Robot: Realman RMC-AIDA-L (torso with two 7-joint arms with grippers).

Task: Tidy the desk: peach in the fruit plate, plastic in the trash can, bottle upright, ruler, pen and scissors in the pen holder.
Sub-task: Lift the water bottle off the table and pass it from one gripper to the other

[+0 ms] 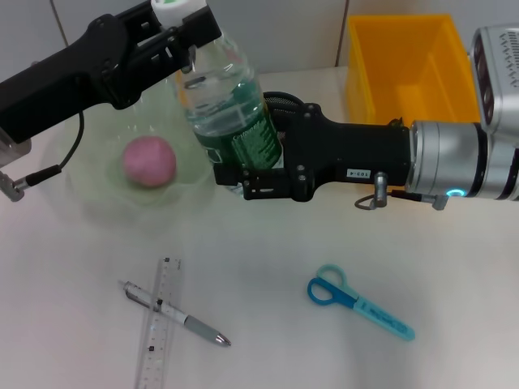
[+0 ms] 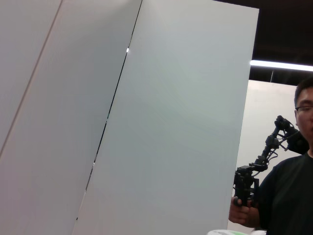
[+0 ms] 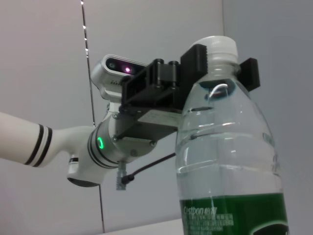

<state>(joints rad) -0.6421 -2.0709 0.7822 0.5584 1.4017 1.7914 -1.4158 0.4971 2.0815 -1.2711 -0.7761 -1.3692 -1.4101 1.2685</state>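
green bottle label point(image 3: 230, 215) partly readable, looks like "Cestbon", other markings illegible

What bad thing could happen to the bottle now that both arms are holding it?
1. The left end effector grips only the bottle at its cap, so that narrow hold might slip.
2. The right end effector clamps the green label low down; if the arms pull differently, the bottle could tilt or get squeezed.
3. The bottle is held up in the air near the fruit plate holding the peach, so a fall could hit them.
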